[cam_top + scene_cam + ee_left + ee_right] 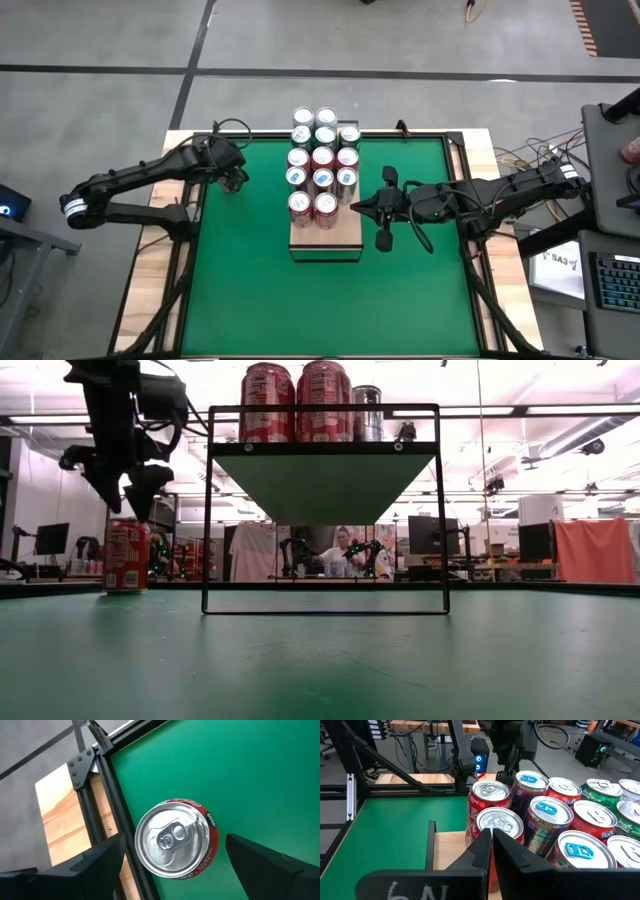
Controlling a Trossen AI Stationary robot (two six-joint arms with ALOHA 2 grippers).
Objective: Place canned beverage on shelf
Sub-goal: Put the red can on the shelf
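Left gripper poised over a lone red can standing on the green mat near its left edge, fingers spread wide either side, not touching; low view shows the gap above the can, hidden from overhead. Shelf mid-table, thirteen cans on it, front end bare. Right gripper beside the shelf's right edge, fingers pressed together, empty.

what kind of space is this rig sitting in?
Looks like a robotics lab or open workshop, not a shop or home. In the low view, past the shelf there are monitors on benches, a seated person, and ceiling strip lighting. The high view shows a bare concrete floor around the table.
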